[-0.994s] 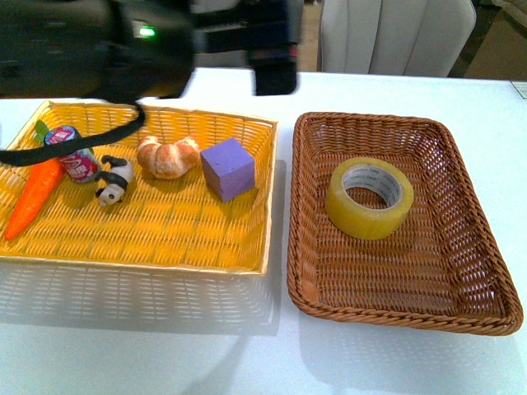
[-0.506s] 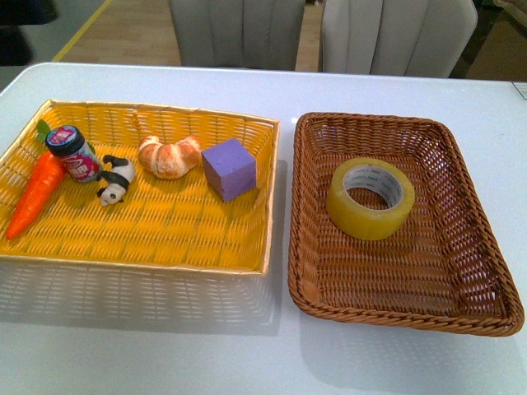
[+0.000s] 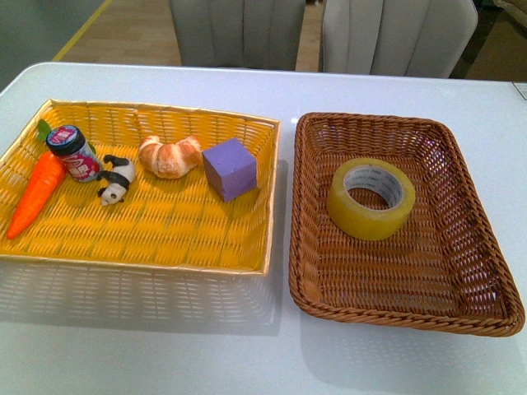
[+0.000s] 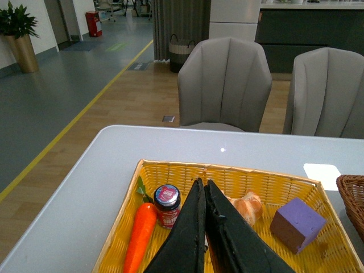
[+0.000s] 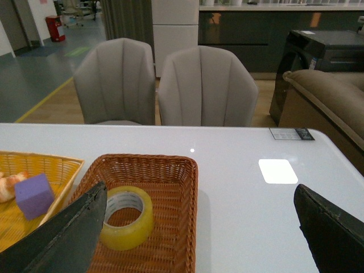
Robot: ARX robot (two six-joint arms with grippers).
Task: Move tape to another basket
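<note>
The yellowish tape roll (image 3: 370,197) with a white-grey core lies flat inside the dark brown wicker basket (image 3: 482,206) on the right of the table; both also show in the right wrist view, the tape (image 5: 127,218) in the basket (image 5: 170,187). Neither gripper shows in the front view. My left gripper (image 4: 203,187) is shut and empty, held high over the yellow tray basket (image 4: 250,173). My right gripper (image 5: 202,210) is wide open and empty, held above the table, with the tape beside one of its fingers (image 5: 68,239).
The yellow tray basket (image 3: 165,239) on the left holds a carrot (image 3: 37,193), a small jar (image 3: 72,152), a panda figure (image 3: 115,179), a croissant (image 3: 169,156) and a purple cube (image 3: 230,169). Two grey chairs (image 3: 395,33) stand behind the white table.
A dark arm that covered the upper left of the front view one second ago has moved out of that view. The tape and the basket items have not moved.
</note>
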